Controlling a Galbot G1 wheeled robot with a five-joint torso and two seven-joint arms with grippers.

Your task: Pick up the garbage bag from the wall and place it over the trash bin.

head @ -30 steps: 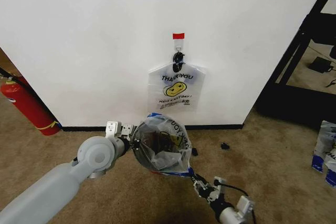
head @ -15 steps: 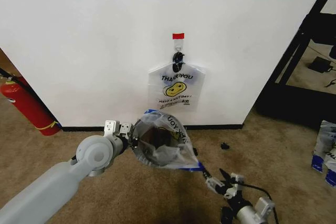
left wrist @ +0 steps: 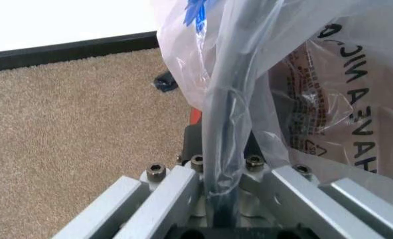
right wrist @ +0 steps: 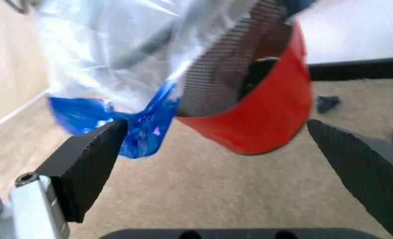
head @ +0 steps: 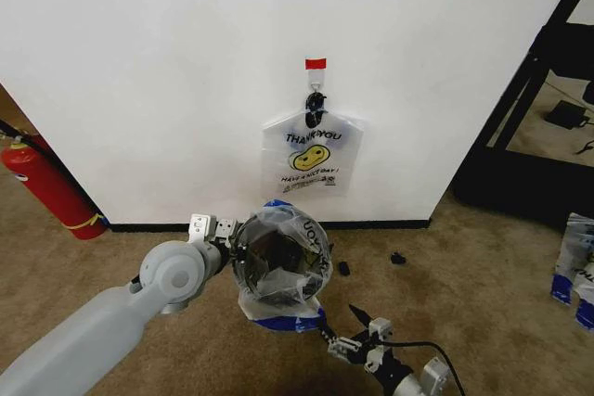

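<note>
I have the garbage bag [head: 281, 261] draped over the trash bin [right wrist: 249, 107], which sits on the carpet [head: 464, 257] near the wall [head: 186, 62], just in front of the black baseboard. My left gripper [head: 225, 236] sits at the bin's left rim, and in the left wrist view its fingers [left wrist: 176, 186] are clamped on the plastic together with the dark rim, pinning that side so the mouth doesn't slide off. My right gripper [head: 357, 340] is low on the near right side, just clear of the bin; in the right wrist view its black pads [right wrist: 93, 162] stand wide apart with nothing between them, and the blue patch [right wrist: 140, 127] of the bag's edge hangs just beyond the left one. That loose blue edge hangs down the bin's near side above the red base, so I judge the near side is not yet seated well. A second smiley bag [head: 311, 152] hangs on the hook [head: 315, 102] under the red tape strip [head: 316, 63]; not my target. Fire extinguisher [head: 46, 187] is far left, well apart.
</note>
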